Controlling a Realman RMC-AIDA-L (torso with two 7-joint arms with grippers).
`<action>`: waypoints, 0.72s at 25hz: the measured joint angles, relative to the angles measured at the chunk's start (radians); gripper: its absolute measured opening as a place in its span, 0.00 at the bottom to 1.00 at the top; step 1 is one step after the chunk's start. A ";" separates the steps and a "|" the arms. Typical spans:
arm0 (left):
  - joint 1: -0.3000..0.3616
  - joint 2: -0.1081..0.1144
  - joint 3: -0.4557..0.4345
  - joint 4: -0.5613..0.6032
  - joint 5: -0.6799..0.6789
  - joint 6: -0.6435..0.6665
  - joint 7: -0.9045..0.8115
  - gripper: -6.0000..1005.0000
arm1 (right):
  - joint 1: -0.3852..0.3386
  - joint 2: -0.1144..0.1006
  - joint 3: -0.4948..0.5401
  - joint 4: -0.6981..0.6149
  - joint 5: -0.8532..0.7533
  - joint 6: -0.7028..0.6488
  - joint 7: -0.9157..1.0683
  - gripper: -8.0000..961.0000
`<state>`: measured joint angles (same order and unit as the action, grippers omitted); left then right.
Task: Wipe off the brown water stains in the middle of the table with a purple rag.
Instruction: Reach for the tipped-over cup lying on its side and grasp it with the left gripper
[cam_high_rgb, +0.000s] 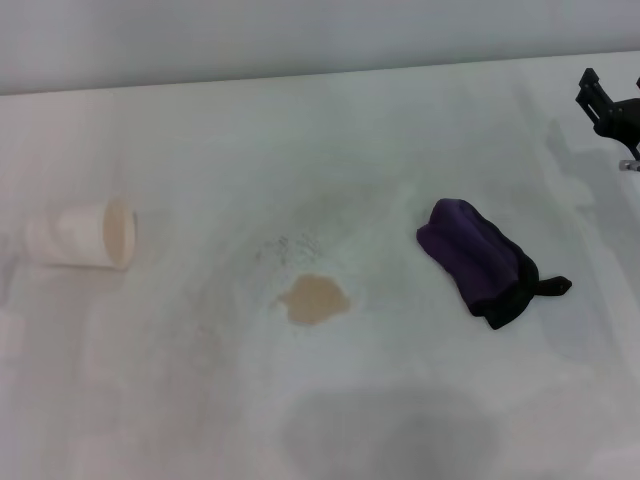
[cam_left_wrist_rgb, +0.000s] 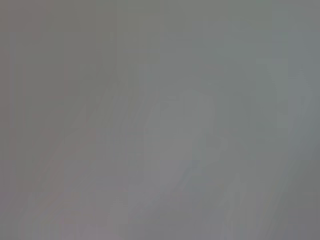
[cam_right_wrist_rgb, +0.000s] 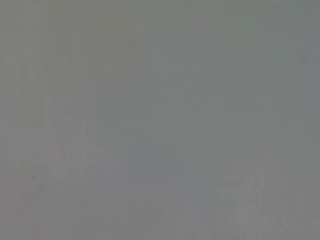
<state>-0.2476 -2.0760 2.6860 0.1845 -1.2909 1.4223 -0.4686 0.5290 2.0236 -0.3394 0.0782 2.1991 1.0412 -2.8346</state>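
Purple rag (cam_high_rgb: 482, 262) is seen bunched at the right of centre in the head view, lying flat on the table (cam_high_rgb: 300, 120), with its short black tail pointing toward the right edge of the frame. The brown water stains (cam_high_rgb: 314, 299) are found a little below the centre of the frame, well apart from the rag, with faint grey speckles just above them. A white cup (cam_high_rgb: 82, 236) is lying on its side at the left of the frame, its mouth turned toward the stains.

The right gripper (cam_high_rgb: 608, 105) is visible only at the upper right edge of the frame, above the table and not touching anything. Whether its fingers are apart or together cannot be told from here. The left gripper is not seen, and both wrist views show only a plain grey surface.

The step in hand is judged to be the reach for the rag, which is not yet held. It is probably best done when the rag is taken from above at its thick purple middle, not at the thin tail, so that enough cloth is left under the fingers for wiping. After this, the cloth should be pressed flat and drawn across the whole blotch. The stroke should be kept short of the cup, so that it is not pushed.
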 joint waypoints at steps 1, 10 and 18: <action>-0.003 0.001 0.000 -0.006 0.002 0.000 -0.004 0.87 | 0.001 0.000 -0.001 0.000 0.000 0.000 0.000 0.84; -0.042 0.005 0.010 -0.141 0.013 -0.024 -0.188 0.87 | 0.024 0.002 -0.006 0.002 -0.001 -0.004 0.001 0.84; -0.182 0.064 0.121 -0.457 0.209 -0.039 -0.741 0.87 | 0.045 0.003 -0.001 0.003 -0.001 -0.010 0.001 0.84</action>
<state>-0.4294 -2.0123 2.8074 -0.2728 -1.0815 1.3833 -1.2098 0.5742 2.0264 -0.3409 0.0815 2.1981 1.0312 -2.8332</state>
